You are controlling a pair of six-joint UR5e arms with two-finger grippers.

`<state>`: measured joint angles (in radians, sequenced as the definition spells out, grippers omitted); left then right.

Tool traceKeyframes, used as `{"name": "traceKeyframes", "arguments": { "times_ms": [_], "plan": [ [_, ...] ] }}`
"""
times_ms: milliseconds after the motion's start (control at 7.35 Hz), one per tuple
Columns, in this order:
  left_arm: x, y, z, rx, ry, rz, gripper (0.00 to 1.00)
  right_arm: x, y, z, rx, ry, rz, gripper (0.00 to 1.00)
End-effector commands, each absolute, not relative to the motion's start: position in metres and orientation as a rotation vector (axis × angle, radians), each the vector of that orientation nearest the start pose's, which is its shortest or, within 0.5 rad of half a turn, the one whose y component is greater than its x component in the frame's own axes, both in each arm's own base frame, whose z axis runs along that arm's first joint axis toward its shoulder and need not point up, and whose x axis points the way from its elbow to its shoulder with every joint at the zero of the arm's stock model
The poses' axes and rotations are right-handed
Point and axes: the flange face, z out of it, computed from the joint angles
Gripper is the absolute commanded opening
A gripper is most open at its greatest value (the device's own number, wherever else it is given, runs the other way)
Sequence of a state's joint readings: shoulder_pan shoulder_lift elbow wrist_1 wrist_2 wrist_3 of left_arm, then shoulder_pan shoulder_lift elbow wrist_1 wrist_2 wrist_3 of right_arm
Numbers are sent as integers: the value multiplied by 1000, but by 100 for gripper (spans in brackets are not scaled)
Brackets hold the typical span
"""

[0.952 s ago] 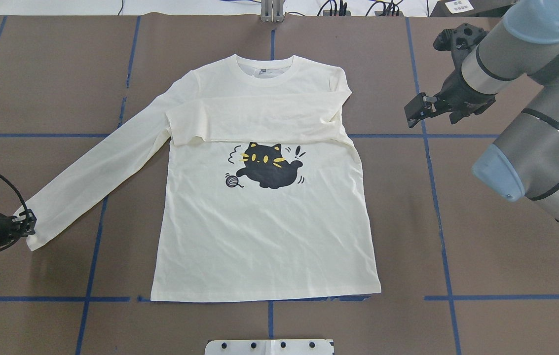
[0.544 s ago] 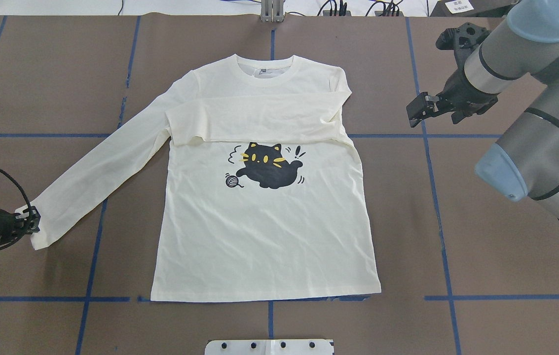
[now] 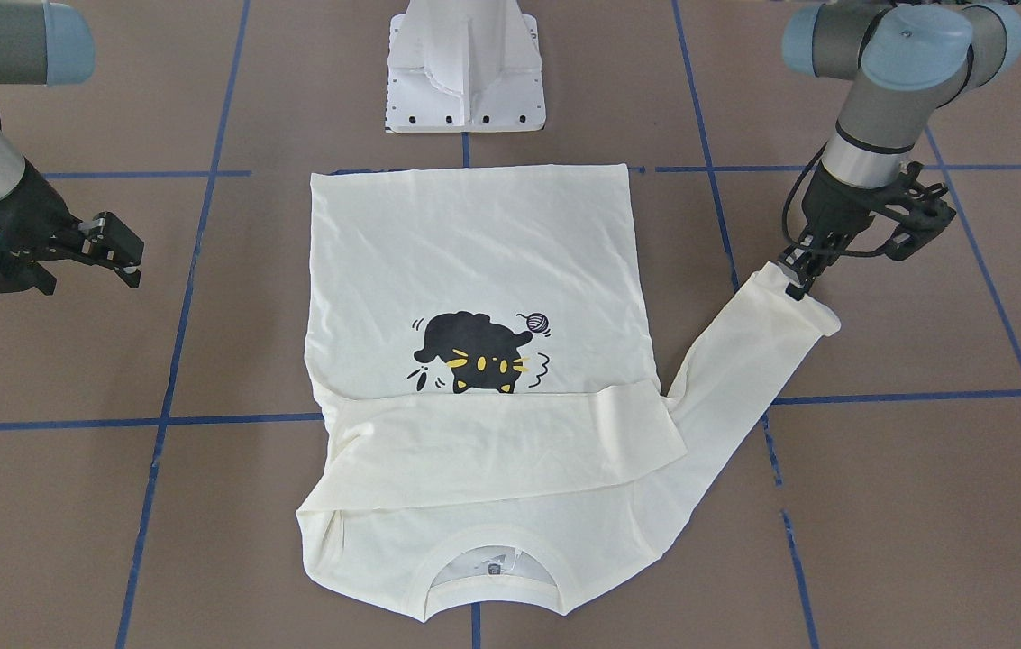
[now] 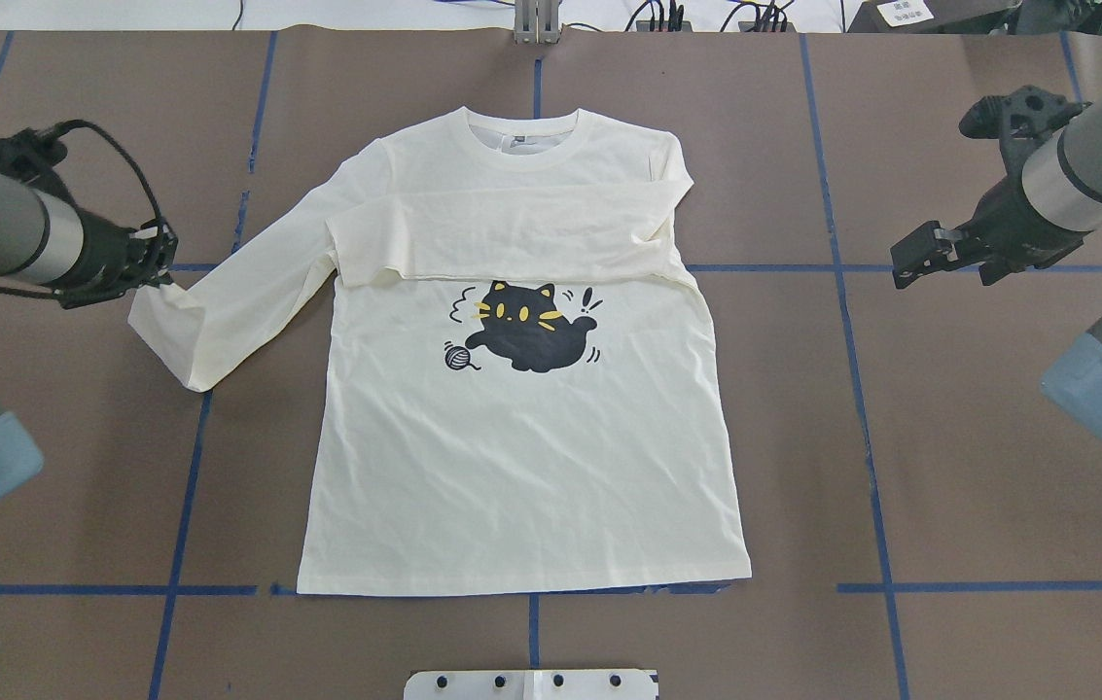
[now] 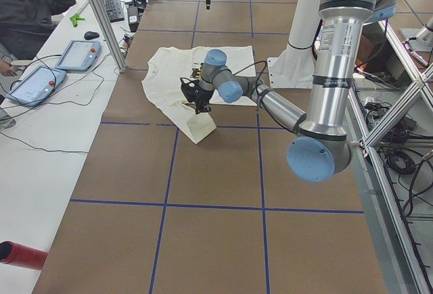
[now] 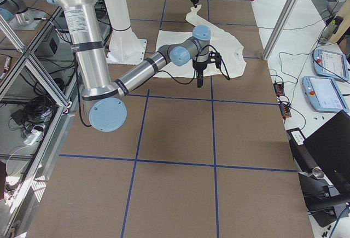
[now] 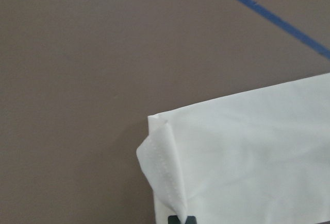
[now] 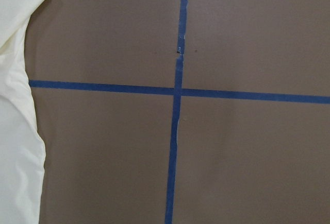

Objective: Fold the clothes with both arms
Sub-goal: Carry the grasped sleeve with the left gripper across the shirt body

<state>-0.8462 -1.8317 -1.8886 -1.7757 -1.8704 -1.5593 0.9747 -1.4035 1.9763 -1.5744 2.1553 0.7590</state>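
Note:
The cream T-shirt (image 4: 521,467) lies flat, print side up, with the black cat (image 4: 531,331) at mid-chest. One sleeve (image 4: 502,238) is folded across the chest. The other sleeve (image 4: 220,311) stretches out to the left and its end is lifted. My left gripper (image 4: 161,264) is shut on that cuff (image 7: 165,167), as the front-facing view also shows at the left gripper (image 3: 797,275). My right gripper (image 4: 906,261) hangs open over bare table to the right of the shirt, holding nothing. The right wrist view catches only the shirt's edge (image 8: 18,131).
The white pedestal base (image 3: 467,72) stands at the near table edge, behind the shirt's hem. Blue tape lines (image 4: 862,389) grid the brown table. A person (image 5: 34,10) sits at a side desk with tablets (image 5: 78,54), beyond an aluminium post (image 5: 101,17).
My left gripper has carried the cuff up, away from the robot and inward, so the sleeve's end now doubles back. The right gripper has drawn further right, away from the shirt.

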Motion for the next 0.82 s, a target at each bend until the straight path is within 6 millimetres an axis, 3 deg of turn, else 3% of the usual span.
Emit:
{"name": "traceKeyframes", "arguments": {
  "times_ms": [0,136,408,544,680],
  "plan": [
    [350,-590,275,89,863,-676,0,-217,-464,400,62,-773,0,100],
    [375,-618,221,120,926,-653,0,-214,-463,401,61,-772,8,100],
    [411,-643,104,163,1076,-584,0,-214,-461,404,54,-770,11,100],
    [465,-630,72,141,1130,-529,0,-215,-461,405,51,-768,13,100],
    [499,-625,86,106,1174,-543,0,-215,-462,405,51,-768,13,100]
  ]
}}
